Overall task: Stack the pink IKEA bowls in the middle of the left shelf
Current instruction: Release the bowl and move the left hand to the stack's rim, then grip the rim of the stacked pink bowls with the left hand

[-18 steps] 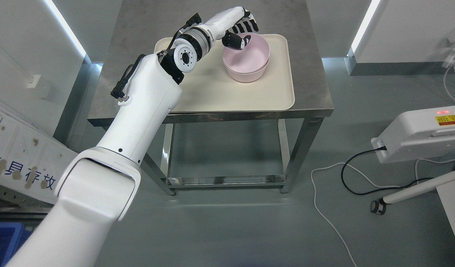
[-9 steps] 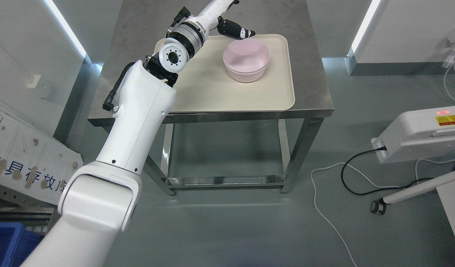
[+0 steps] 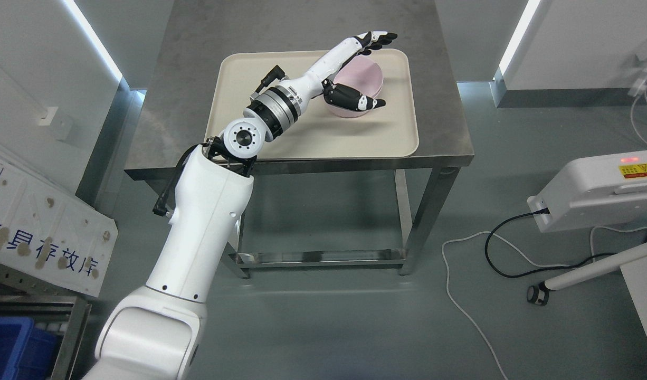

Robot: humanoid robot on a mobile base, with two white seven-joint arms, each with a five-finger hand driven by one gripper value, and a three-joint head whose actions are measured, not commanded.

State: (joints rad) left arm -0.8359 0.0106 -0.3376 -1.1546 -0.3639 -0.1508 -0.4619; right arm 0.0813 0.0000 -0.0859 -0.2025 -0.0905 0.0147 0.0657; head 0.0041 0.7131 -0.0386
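Head view: one frame, looking down on a grey steel table (image 3: pixel 439 105) from the robot's head.
Landmark: cream rectangular plastic tray (image 3: pixel 355 134), lying flat on the table top.
Task thing: pink round plastic bowls (image 3: pixel 367 79), nested as a stack of two, standing upright in the tray's far right quarter. Most of the stack shows; the rest is hidden behind the arm and hand.
Left arm: white, enters from the lower left and reaches diagonally over the tray's middle toward the bowls.
Left hand (image 3: pixel 355 68): over the bowls, palm turned toward the tray's right side.
Fingers (image 3: pixel 379 38): black-tipped, held straight and close together, pointing past the tray's far edge above the far rim of the bowls.
Thumb (image 3: pixel 360 100): spread wide from the fingers, lying across the near side of the bowls.
Hand state: spread wide, with the bowls between fingers and thumb; no closure on the rim shows. Whether the thumb touches the bowl wall cannot be told.
Floor items: white cable (image 3: pixel 460 295) and black cable (image 3: pixel 500 258), both well right of the tray, on the grey floor.
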